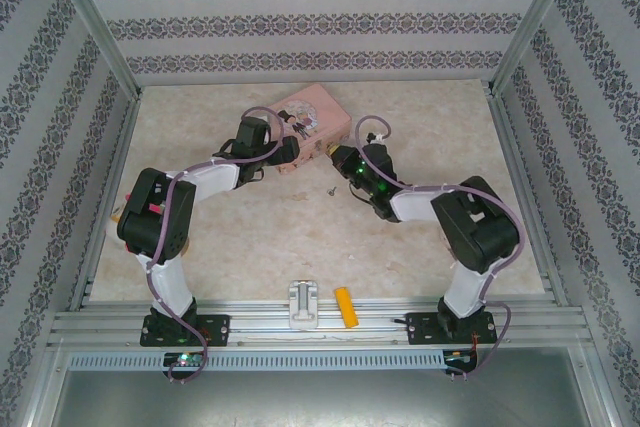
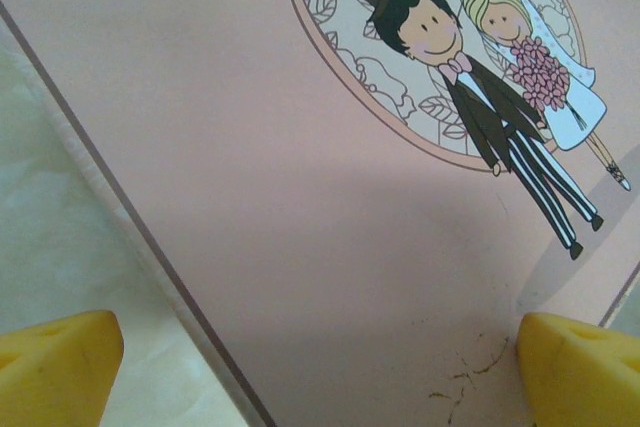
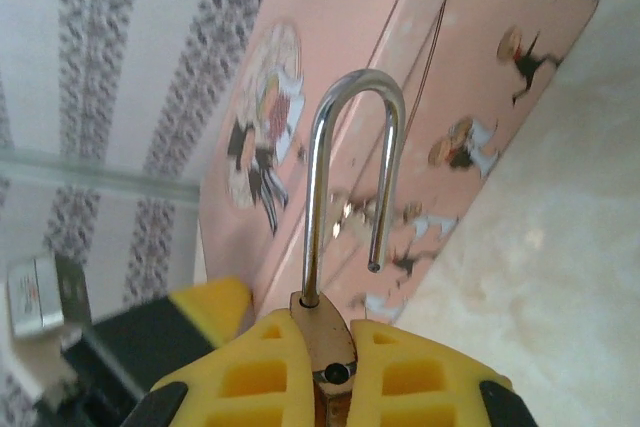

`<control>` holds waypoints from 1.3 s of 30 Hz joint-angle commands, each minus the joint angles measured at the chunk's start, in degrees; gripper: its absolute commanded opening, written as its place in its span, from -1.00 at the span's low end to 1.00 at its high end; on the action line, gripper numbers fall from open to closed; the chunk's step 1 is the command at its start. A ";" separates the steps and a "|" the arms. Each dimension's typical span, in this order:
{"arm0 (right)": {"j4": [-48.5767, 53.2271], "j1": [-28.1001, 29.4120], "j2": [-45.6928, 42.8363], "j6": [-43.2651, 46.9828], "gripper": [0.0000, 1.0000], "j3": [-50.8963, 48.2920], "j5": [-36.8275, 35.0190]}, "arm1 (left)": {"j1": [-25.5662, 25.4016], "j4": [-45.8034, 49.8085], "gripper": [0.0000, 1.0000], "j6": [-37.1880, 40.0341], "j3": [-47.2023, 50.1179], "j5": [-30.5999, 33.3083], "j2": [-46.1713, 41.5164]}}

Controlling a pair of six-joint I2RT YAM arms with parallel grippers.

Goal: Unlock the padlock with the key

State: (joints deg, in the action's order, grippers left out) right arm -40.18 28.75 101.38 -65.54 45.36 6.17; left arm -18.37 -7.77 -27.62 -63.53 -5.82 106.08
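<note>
Nearest, the ribbed yellow foam pads (image 3: 265, 372) of the right end effector (image 3: 325, 329) are pressed together on the small brass padlock (image 3: 325, 345). Its thin polished steel shackle (image 3: 360, 77) arches away from them, with one leg seated in the body and the other end hanging free.

From above, the padlock sits just beside the near right corner of a flat pink tin (image 1: 312, 119) printed with a cartoon bride and groom. The left end effector (image 2: 320, 372) hovers over the tin's smooth lid, its pads spread wide and holding nothing.

A tiny dark sliver (image 1: 330, 189), too small to identify, lies on the bench (image 1: 260, 242), which is pale, beige and marbled. At its near edge, by the aluminium rails, sit a white metal bracket (image 1: 302, 303) and a yellow-orange oblong block (image 1: 345, 307). Wallpaper (image 1: 300, 22) striped with floral bands closes in three sides.
</note>
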 commanded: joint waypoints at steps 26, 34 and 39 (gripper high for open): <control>45.54 -2.47 -2.07 25.96 -0.52 5.67 12.66 | 3.88 -0.50 0.99 -6.28 6.07 -5.48 -3.26; 50.75 -3.39 -4.35 28.89 -0.16 8.84 8.29 | 4.11 -2.28 0.99 -8.61 7.08 -6.30 -5.21; 55.33 -4.90 -6.61 33.14 0.03 14.53 3.89 | 4.58 -3.95 0.99 -10.63 7.64 -6.04 -6.69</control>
State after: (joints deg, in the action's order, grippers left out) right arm 11.70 24.99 97.47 -36.38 55.64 14.44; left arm -15.18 -10.33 -36.25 -56.45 -11.99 101.49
